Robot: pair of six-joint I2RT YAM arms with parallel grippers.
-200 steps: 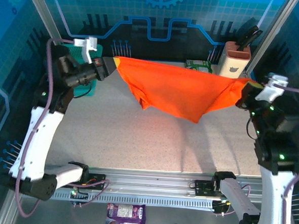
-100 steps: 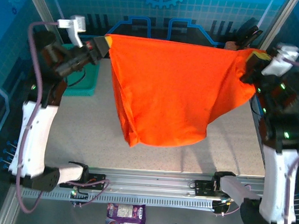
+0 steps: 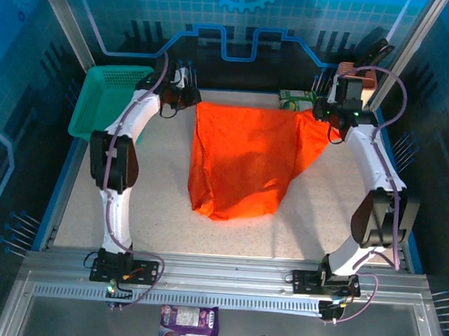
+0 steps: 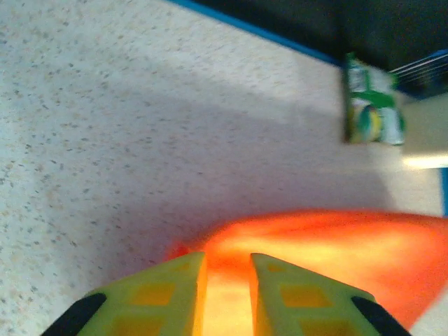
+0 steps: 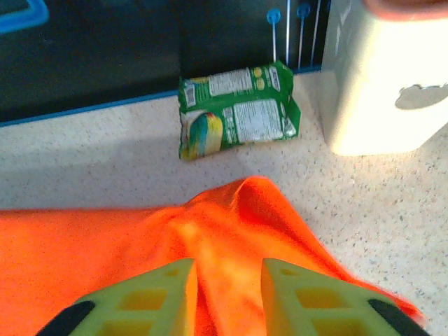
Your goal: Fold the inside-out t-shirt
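T-shirt [image 3: 240, 161], orange, lies on the table [image 3: 146, 201] at centre frame in the top view. Its top edge runs left-right between the two pincers. The body hangs down-frame from that edge, narrowing to a rumpled hem at lower centre. A sleeve flap sticks out at upper right.

Left gripper [image 3: 192, 99] sits at the shirt's upper-left corner, right gripper [image 3: 324, 115] at the upper-right flap. All the cloth lies down-frame of both, and neither arm is clearly nearer.

In the left wrist view the left gripper [image 4: 227, 262] has its jaws slightly apart, with orange cloth in the gap; it looks loose, not pinched. Right gripper [image 5: 229, 269] is the same: jaws apart, a cloth ridge between them.

Judgement: the next fold likely crosses the long up-down axis, so each arm works its own side.

Labels:
- Green snack packet [image 5: 238, 108] has print, but it's too blurred to read.
- White holder [image 5: 385, 84] has a cut-out shape and no text.
- Purple packet [image 3: 188, 318] at the bottom edge is unreadable.
- Teal basket [image 3: 107, 100] at upper left has no writing.
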